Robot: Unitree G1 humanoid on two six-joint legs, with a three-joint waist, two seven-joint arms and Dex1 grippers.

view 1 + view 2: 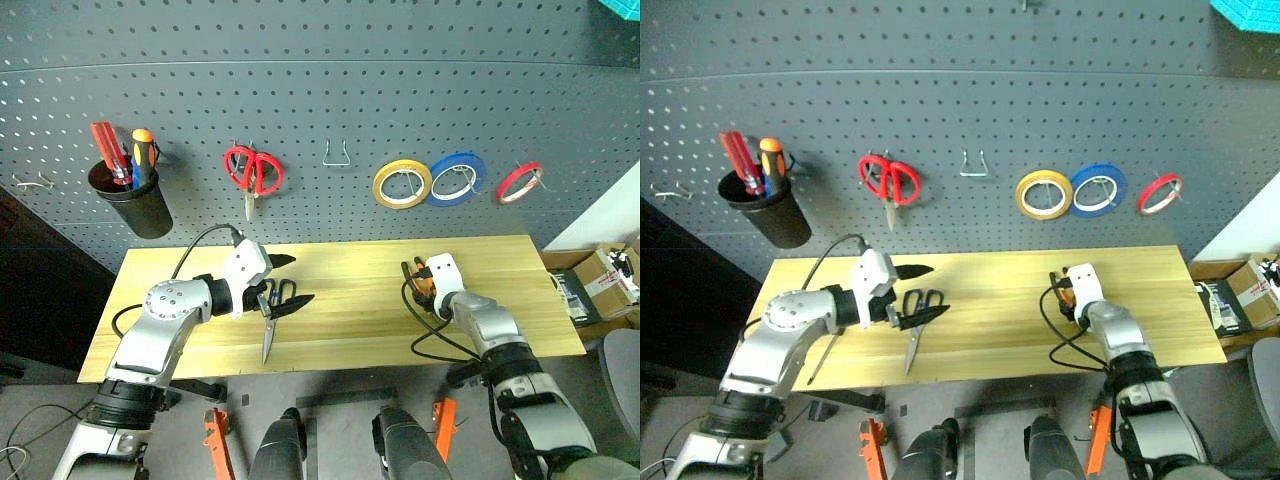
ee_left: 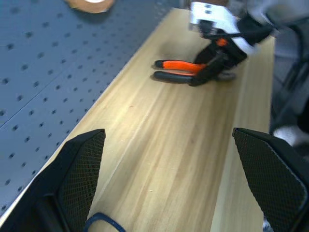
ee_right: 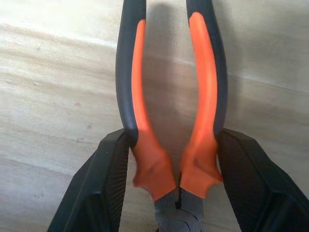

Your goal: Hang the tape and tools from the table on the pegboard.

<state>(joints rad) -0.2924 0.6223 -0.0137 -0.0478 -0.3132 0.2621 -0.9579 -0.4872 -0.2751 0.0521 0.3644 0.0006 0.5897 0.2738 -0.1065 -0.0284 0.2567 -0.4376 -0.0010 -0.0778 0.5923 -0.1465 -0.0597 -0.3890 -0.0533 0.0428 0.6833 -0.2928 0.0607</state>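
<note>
The small pliers [image 3: 145, 96] with orange-and-black handles lie on the right part of the table [image 1: 370, 310]. My right gripper [image 3: 174, 140] is shut on the pliers, a finger pressed against each handle just above the joint. The left wrist view shows the same pliers [image 2: 181, 70]. Dark-handled scissors [image 1: 270, 325] lie on the left part of the table, blades toward the front edge. My left gripper [image 1: 290, 281] hovers open over their handles. The thin red tape ring [image 1: 519, 182] hangs on the pegboard [image 1: 400, 80] at the right. An orange-and-black screwdriver [image 1: 143, 150] stands in a black cup [image 1: 140, 205].
On the pegboard hang red-handled scissors [image 1: 255, 170], a yellow tape ring [image 1: 402, 184] and a blue tape ring [image 1: 458, 178]. A bare metal hook [image 1: 337, 153] sits between the scissors and the tapes. Cardboard boxes [image 1: 605, 280] stand right of the table.
</note>
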